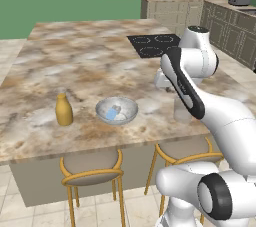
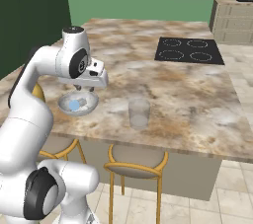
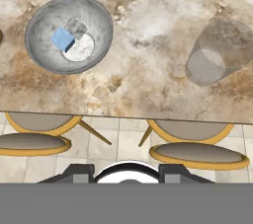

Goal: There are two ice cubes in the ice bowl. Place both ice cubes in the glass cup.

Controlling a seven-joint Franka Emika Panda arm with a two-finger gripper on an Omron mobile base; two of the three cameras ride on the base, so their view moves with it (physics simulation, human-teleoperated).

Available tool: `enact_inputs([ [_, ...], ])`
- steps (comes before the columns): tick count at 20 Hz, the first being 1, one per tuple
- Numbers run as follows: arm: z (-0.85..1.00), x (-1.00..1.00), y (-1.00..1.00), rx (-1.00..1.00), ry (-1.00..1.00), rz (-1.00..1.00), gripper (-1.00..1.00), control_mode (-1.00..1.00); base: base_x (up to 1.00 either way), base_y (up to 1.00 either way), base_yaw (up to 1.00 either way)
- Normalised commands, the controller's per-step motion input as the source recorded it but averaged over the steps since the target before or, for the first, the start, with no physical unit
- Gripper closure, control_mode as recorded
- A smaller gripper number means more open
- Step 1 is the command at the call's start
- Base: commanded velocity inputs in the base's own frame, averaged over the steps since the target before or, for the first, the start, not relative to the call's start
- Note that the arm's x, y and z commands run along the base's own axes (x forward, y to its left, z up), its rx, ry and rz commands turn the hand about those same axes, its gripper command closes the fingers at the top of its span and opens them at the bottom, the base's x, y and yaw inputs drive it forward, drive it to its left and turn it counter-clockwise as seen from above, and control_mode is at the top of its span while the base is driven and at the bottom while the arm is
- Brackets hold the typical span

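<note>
The silvery ice bowl (image 1: 131, 107) (image 2: 63, 101) (image 3: 42, 45) sits near the counter's front edge. Two ice cubes lie in it side by side, a pale blue one (image 1: 113, 113) (image 2: 74, 105) (image 3: 62, 39) and a greyer translucent one (image 3: 75, 27). The clear glass cup (image 1: 180, 113) (image 2: 139, 113) (image 3: 217, 53) stands upright to the bowl's right, partly behind my forearm in the left base view. My gripper (image 2: 84, 89) (image 3: 127, 171) hangs high over the counter's front edge, between bowl and cup. It is open, its tips apart with nothing between them.
A yellow bottle (image 1: 63, 111) stands left of the bowl. A black cooktop (image 1: 152, 45) (image 2: 189, 50) lies at the counter's far side. Yellow-framed stools (image 1: 92, 168) (image 2: 136, 161) (image 3: 195, 153) stand under the front edge. Bare marble separates bowl and cup.
</note>
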Motion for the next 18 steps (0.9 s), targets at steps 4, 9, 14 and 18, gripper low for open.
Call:
enact_inputs([
  [4, -0.01, 0.0, 0.0, 0.0, 0.0, 0.0, -1.0, -1.0, 0.0, 0.0, 0.0],
  [9, 0.0, 0.0, 0.0, 0.0, 0.0, 0.0, -1.0, -1.0, 0.0, 0.0, 0.0],
  [14, 0.0, -0.02, 0.05, 0.04, 0.0, 0.0, -1.0, -1.0, 0.0, 0.0, 0.0],
  [18, -0.01, -0.02, 0.43, 0.12, 0.0, 0.0, -1.0, -1.0, 0.0, 0.0, 0.0],
])
